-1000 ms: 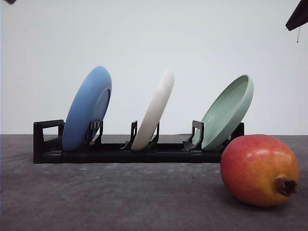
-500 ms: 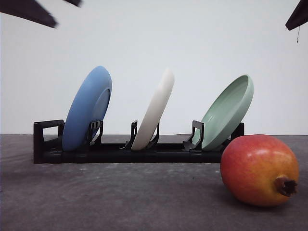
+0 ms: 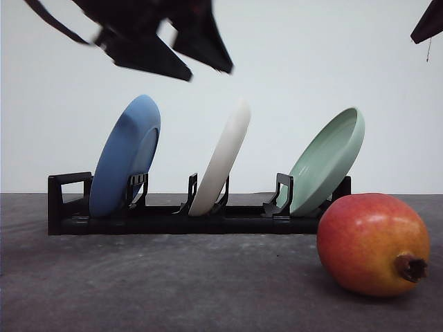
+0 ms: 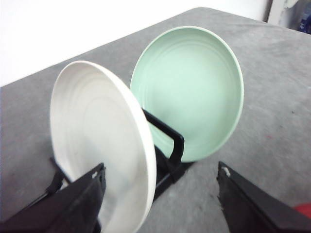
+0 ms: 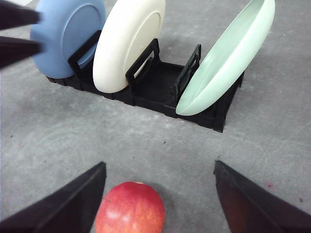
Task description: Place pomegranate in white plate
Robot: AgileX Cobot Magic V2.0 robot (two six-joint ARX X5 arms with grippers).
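You have a black dish rack (image 3: 173,220) standing across the grey tabletop (image 3: 173,283), with a blue plate (image 3: 124,158), the white plate (image 3: 223,158) and a pale green plate (image 3: 327,160) leaning upright in its slots, the white one in the middle. The pomegranate (image 3: 374,243) lies on the tabletop in front of the rack's green-plate end, just beside it, with bare tabletop to its left. Your left gripper (image 4: 160,204) hangs wide open and empty close to the white plate's rim. Your right gripper (image 5: 158,194) hovers above the pomegranate, also spread wide and empty, the fruit between its fingers.
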